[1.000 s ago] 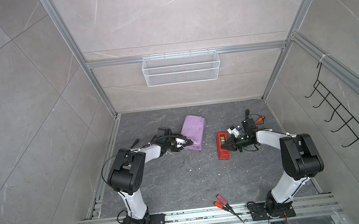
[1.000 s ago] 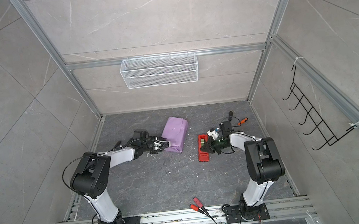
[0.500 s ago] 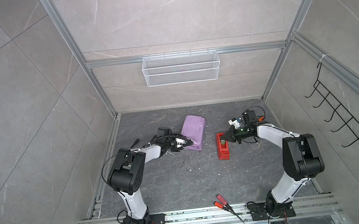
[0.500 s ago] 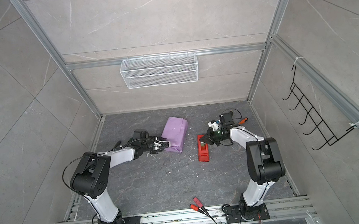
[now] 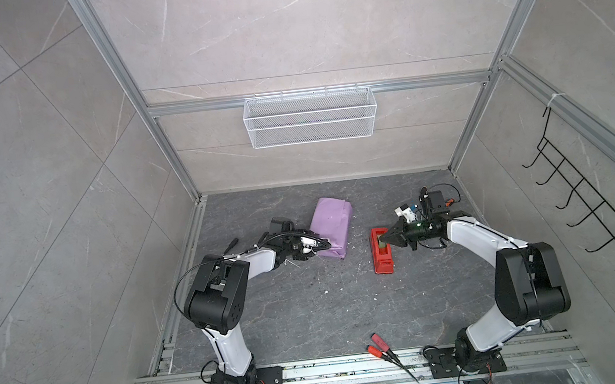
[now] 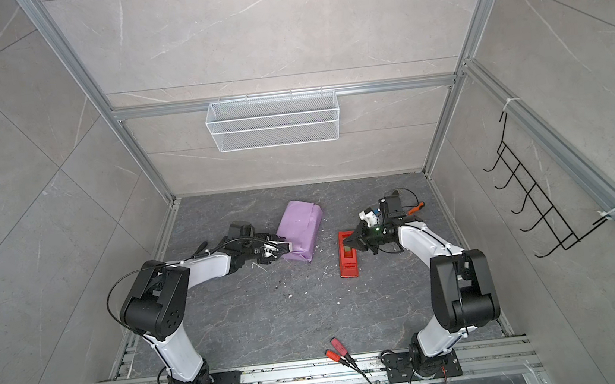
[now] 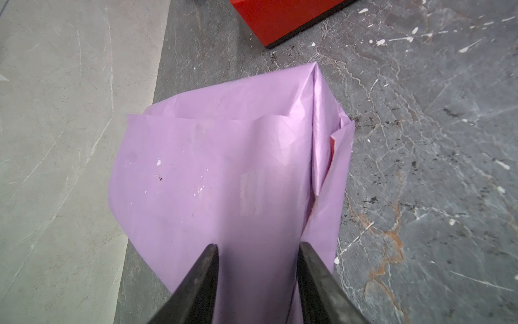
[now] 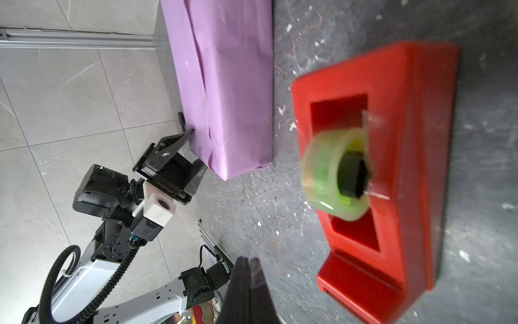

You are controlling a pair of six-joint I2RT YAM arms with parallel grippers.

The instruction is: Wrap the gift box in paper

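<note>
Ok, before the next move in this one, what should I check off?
1. The gift box fully covered: ok; only the paper shows.
2. The paper lying flat all round: not ok; a side flap stands loose.
3. The left end effector on the paper's near end: ok; jaws apart.
4. The right end effector above the tape dispenser: ok; shut.
5. A tape strip held in the right end effector: cannot tell.

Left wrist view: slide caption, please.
Black left gripper, jaws parted, over creased lilac wrapping paper on grey stone tabletop; red plastic tape dispenser beyond.
</note>
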